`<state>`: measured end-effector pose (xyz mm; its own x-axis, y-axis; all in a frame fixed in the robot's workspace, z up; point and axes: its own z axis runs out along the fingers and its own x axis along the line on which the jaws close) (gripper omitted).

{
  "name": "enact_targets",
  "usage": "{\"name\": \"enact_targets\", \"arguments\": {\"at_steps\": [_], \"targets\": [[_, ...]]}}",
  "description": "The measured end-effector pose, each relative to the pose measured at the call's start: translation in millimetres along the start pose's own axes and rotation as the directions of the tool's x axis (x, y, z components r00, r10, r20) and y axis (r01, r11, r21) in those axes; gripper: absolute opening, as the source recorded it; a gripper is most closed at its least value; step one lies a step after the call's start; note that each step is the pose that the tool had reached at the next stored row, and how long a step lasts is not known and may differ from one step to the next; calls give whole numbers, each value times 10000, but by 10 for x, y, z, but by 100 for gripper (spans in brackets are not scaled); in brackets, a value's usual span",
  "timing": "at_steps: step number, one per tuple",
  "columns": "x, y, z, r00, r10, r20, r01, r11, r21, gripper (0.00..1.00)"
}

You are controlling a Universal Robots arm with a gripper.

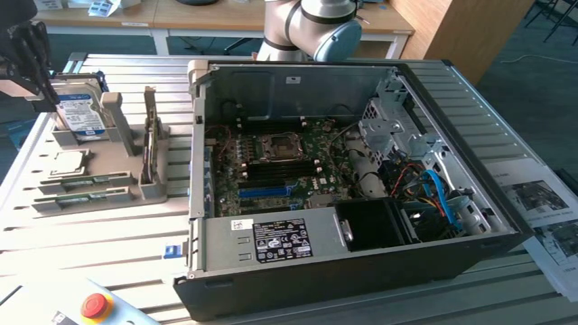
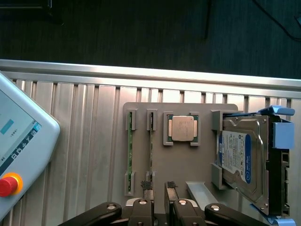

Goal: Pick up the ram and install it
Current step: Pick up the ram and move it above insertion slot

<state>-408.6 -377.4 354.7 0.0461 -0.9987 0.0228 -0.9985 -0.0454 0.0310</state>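
While the jaws hovered over the grey holder [image 2: 183, 165] on the ribbed surface [image 2: 80, 141], they stood apart and empty, tips near one ram [image 2: 151, 146].

Inner ram stick [image 2: 151, 146] and outer ram stick [image 2: 130, 150] seated edge-up in the grey holder [image 2: 183, 165], a slim bare lane left between them. Inner stick flanked by the processor [image 2: 182, 128]; upright hard drive [image 2: 240, 160] stood beyond as a wall. Computer case [image 1: 361, 284] found open on top, motherboard [image 1: 312, 162] hemmed by its walls
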Motion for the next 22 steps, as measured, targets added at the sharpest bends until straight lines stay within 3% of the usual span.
{"name": "enact_targets", "arguments": {"at_steps": [6,22], "targets": [[0,0,6,10000,0,1,0,10000,3,31],[-6,-8,244,10000,0,0,0,10000,-1,31]]}}
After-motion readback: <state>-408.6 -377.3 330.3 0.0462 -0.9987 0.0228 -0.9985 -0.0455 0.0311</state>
